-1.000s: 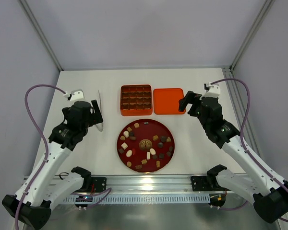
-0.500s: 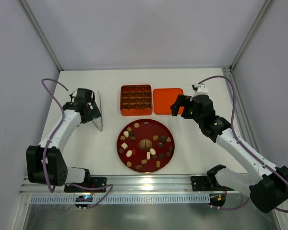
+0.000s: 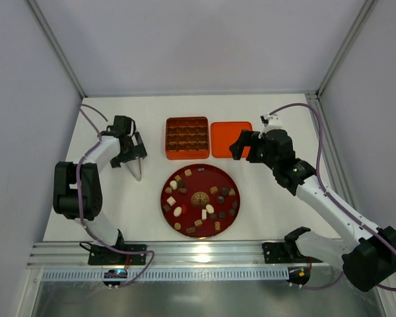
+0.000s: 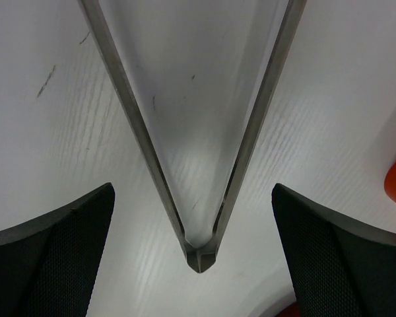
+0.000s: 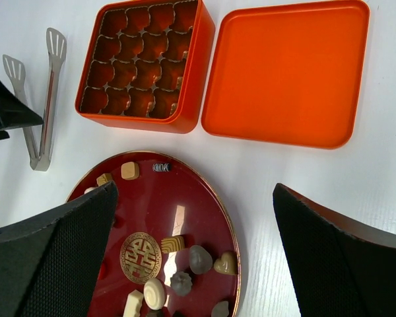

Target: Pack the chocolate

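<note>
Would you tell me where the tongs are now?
In the top view, the tongs lie on the table left of the orange box, beneath the left gripper.

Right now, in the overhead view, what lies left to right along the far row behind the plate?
First the tongs → orange compartment box → orange lid.

White-and-black arms (image 3: pixel 330 205), seemingly purple cables (image 3: pixel 296 105)
</note>
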Action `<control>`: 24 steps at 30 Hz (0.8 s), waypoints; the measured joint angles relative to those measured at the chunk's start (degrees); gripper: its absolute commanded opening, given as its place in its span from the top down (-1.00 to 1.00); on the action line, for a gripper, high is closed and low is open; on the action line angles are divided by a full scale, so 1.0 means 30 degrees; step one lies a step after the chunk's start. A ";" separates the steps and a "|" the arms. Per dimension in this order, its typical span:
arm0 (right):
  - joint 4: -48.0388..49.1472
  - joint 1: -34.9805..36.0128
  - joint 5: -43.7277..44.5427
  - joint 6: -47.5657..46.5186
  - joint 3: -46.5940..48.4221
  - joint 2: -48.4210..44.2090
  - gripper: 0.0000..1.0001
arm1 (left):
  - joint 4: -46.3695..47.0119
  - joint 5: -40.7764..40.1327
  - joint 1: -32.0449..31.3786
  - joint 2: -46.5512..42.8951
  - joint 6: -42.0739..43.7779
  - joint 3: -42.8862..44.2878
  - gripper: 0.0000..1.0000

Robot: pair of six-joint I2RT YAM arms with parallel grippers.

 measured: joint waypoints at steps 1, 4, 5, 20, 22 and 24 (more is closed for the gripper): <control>0.0007 0.0000 -0.0022 0.0000 0.0000 0.0000 -0.99 | 0.0138 0.0000 0.0007 0.0313 0.0058 0.0131 -0.98; -0.0007 0.0000 -0.0131 0.0000 0.0000 0.0000 -0.99 | 0.0568 0.0007 0.0007 0.1625 0.0474 0.0787 -0.90; 0.0007 0.0000 -0.0146 0.0000 0.0000 0.0000 -0.99 | 0.0707 0.0007 0.0015 0.2084 0.0568 0.1056 -0.88; 0.0124 0.0000 -0.0197 0.0015 -0.0685 -0.0015 -1.00 | 0.1421 0.0284 0.1042 0.3825 0.1115 0.1800 -0.64; 0.0124 0.0000 -0.0197 0.0073 -0.0721 -0.0007 -0.99 | 0.1435 0.0350 0.1042 0.3847 0.1107 0.1800 -0.54; 0.0124 0.0000 -0.0197 0.0146 -0.0758 0.0029 -1.00 | 0.1443 0.0364 0.1042 0.3861 0.1107 0.1800 -0.50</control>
